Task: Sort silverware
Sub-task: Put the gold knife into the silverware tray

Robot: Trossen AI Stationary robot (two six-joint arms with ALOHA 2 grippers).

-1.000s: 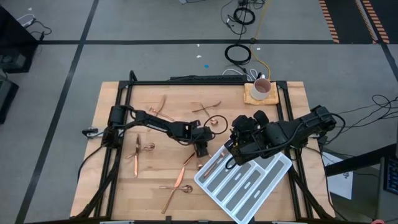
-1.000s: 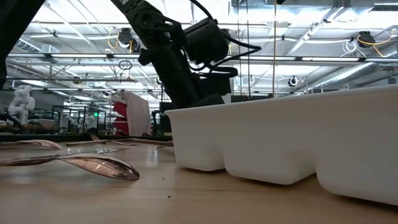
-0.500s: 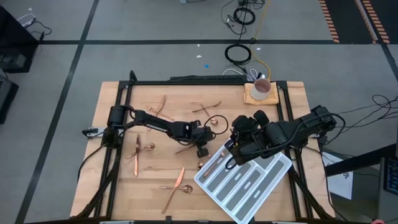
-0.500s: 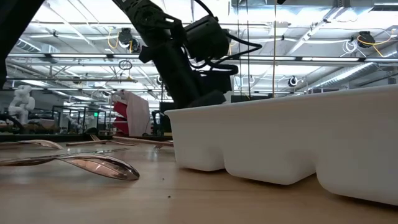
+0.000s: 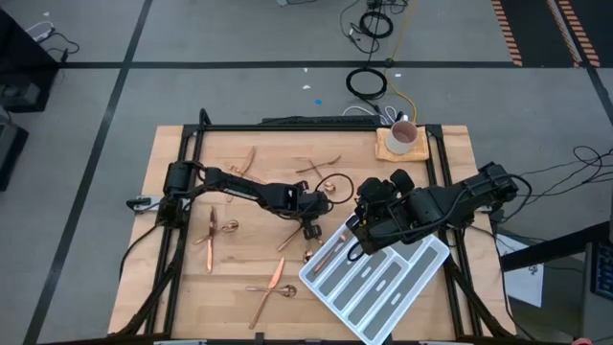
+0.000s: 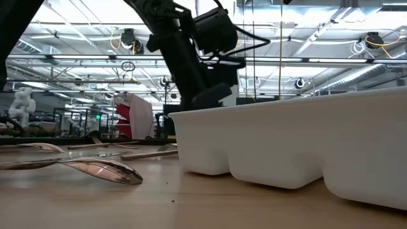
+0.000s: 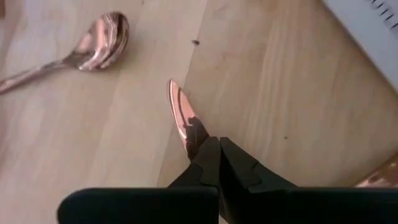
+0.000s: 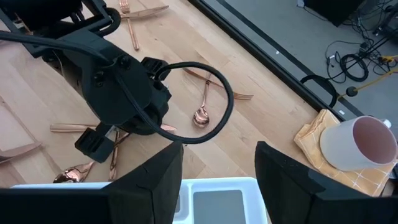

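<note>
A: What did my left gripper [image 7: 219,163] look like from the wrist?

B: Matte black, two tapered angular fingers [image 7: 241,167] above a flat black bar.

A: And my right gripper [image 8: 217,171]?

B: Black too, with broad, blunt fingers [image 8: 290,177]. My arms were dark and boxy-jointed, with a black cable [image 8: 205,106] looped free off the left wrist.
</note>
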